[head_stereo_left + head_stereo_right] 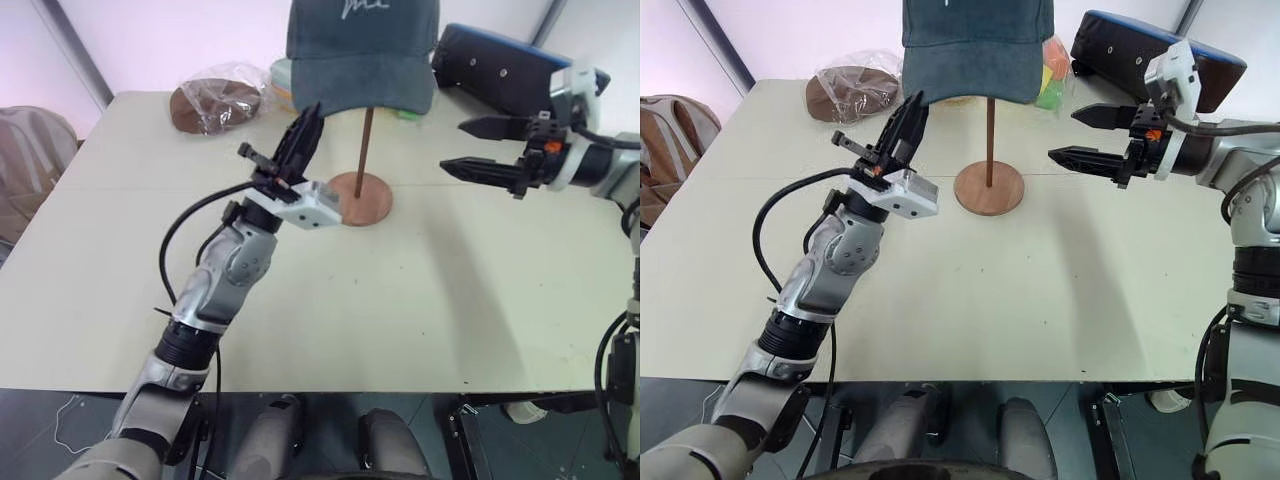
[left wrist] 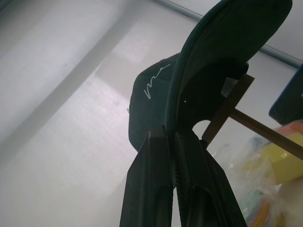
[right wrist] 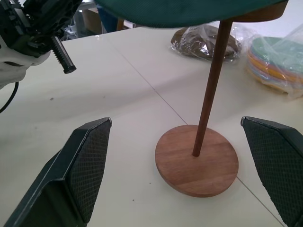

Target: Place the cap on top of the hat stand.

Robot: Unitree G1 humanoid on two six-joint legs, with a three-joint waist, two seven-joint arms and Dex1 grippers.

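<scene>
While left gripper (image 1: 308, 113) pinches brim, cap (image 1: 362, 50) atop upright hat stand (image 1: 361, 186)

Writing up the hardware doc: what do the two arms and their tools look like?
Both arms are silver-grey metal with black joint rings and loose black cables. Each tool has two tapered black fingers with textured pads: the left tool on a white wrist block, the right tool with an orange detail.

**On the desk**

We see a pale cream desk (image 1: 330, 300). The hat stand (image 1: 988, 186) rests its round wooden base on it; a bagged brown hat (image 1: 212, 103) and pastel bagged items (image 3: 274, 59) lie behind.
</scene>
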